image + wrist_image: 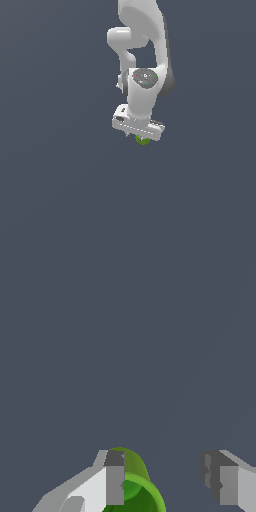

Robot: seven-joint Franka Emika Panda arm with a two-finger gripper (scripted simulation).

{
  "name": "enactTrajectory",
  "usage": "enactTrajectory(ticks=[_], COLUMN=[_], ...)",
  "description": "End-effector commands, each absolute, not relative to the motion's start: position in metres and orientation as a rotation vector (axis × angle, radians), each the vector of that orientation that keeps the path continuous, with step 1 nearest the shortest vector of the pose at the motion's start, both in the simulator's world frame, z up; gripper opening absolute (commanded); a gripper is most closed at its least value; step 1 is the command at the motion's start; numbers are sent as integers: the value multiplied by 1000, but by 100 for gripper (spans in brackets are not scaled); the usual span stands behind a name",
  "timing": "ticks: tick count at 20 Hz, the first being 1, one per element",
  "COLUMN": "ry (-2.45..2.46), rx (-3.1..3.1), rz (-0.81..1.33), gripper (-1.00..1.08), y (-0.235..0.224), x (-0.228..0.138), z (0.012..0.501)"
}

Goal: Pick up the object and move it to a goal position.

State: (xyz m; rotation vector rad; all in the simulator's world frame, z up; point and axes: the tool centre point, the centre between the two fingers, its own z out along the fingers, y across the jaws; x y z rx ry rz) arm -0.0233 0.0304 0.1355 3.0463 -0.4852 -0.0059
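While the gripper gapes, the green cup touches one finger — the other apart.

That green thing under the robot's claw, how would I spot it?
Follow the white arm down to its gripper. Just under it sits a small bright green cup, beside one finger. It is the only coloured thing on the plain grey floor.

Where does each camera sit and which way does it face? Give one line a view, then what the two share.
Exterior view: off the arm, its exact place unknown, facing the white arm, whose gripper hangs over the green cup; only a sliver of cup shows.
Wrist view: on the wrist, looking out along the fingers at plain grey ground; the cup sits by one finger, the other stands well apart.
Shared: the gripper and the cup.
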Motion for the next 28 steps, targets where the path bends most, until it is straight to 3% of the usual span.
enactTrajectory(ticks=[1,28], ry=[-549,-1028], rx=[3030,2873], rz=[-1,56], gripper=[28,28], y=[40,114], x=[-27,-67], z=[132,104])
